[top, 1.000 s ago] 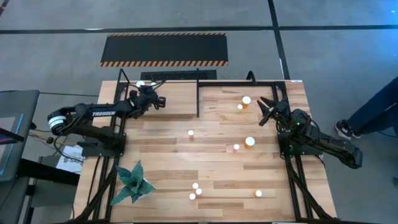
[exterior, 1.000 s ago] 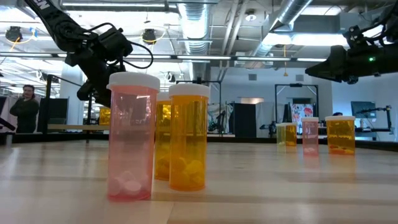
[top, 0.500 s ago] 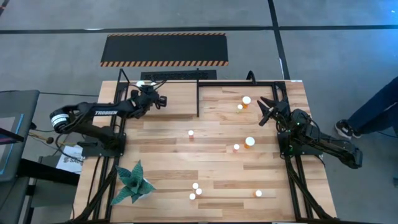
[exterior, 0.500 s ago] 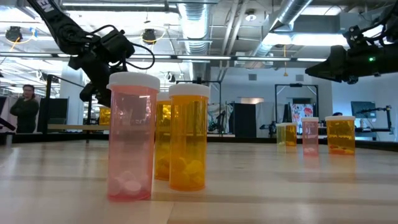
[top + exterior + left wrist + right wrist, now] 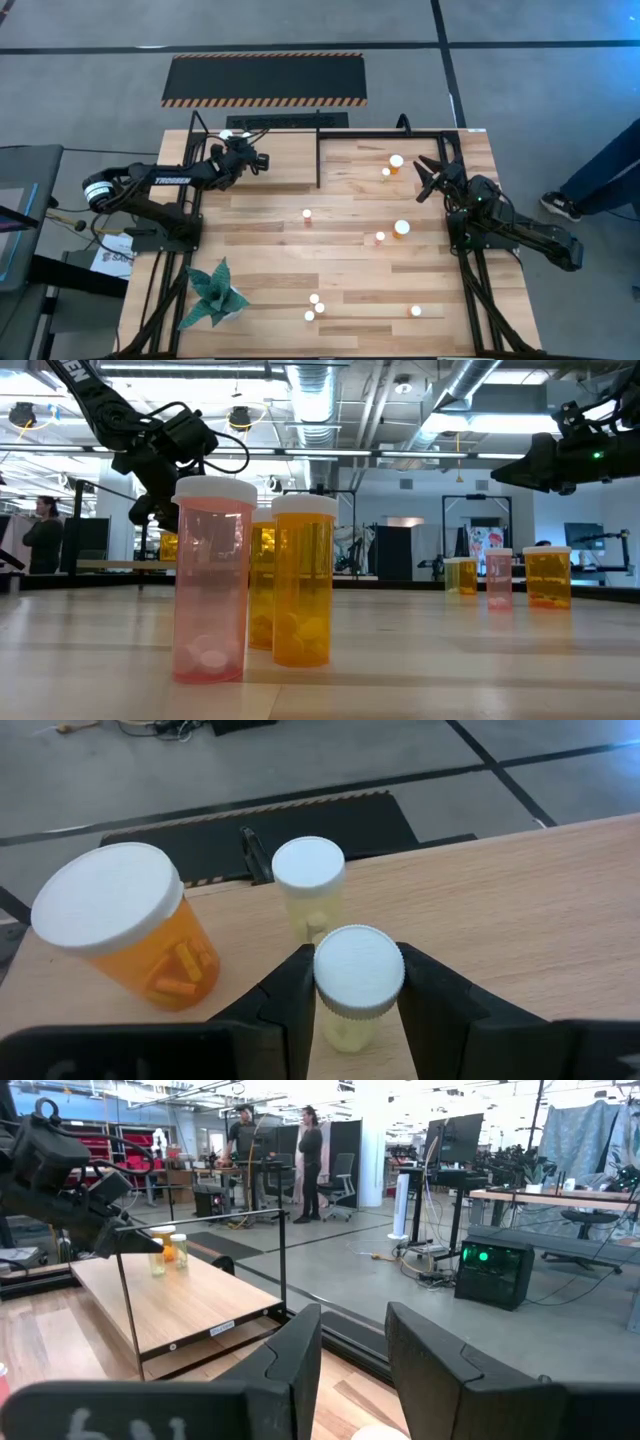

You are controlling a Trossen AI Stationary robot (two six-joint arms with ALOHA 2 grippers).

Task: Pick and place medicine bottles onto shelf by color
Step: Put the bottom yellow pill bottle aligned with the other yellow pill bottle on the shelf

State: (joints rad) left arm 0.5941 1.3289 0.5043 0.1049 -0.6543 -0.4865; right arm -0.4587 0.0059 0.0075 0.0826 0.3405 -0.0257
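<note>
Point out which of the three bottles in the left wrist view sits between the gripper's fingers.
The small pale-yellow bottle, clamped by the left gripper; the other pale bottle and orange bottle stand free.

The wooden table [image 5: 260,270] carries scattered medicine bottles [image 5: 401,229] and a paper plant [image 5: 213,291].

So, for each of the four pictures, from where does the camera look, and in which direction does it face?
High view: above the table, facing straight down; both arms show, left gripper over the shelf, right gripper waiting.
Low view: at tabletop height, facing level across the medicine bottles into the room.
Left wrist view: on the left arm, looking past its fingers, shut on a pale bottle.
Right wrist view: on the right arm, facing across the table; its fingers show.
Shared: the shelf appears in the high and right wrist views.
</note>
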